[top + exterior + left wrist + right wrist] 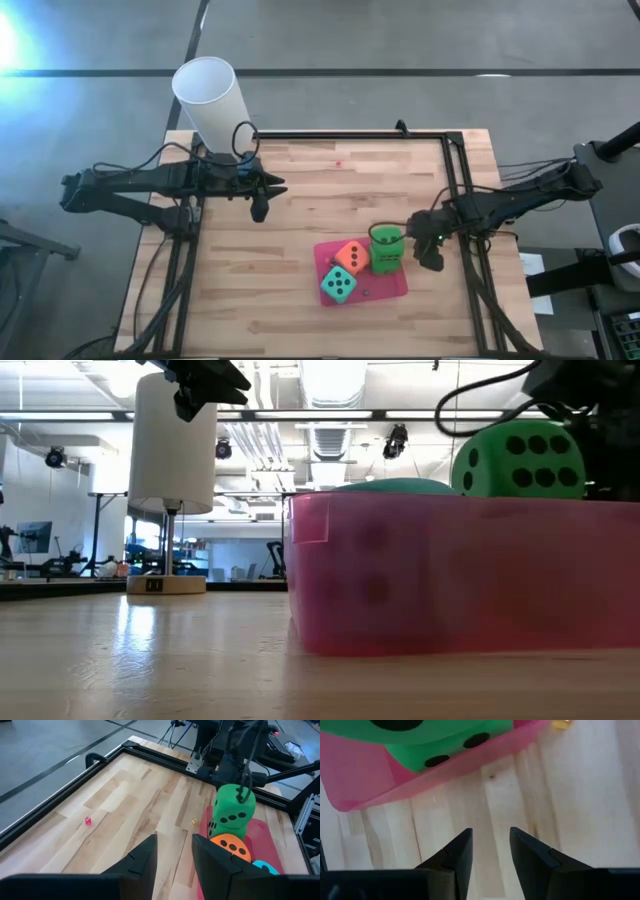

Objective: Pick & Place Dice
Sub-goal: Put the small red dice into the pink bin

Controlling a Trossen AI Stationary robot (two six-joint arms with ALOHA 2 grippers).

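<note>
Two green dice (386,249) are sitting stacked in the pink tray (396,284), lower centre of the high view, beside the orange die (350,257) and teal die (338,287). I'm seeing both the right gripper (432,260) and left gripper (260,209) with fingers slightly apart, holding nothing.

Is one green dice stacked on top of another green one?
Yes, in the left wrist view a soft green cube with dark pips sits on a second green cube in the pink plastic tray.
</note>
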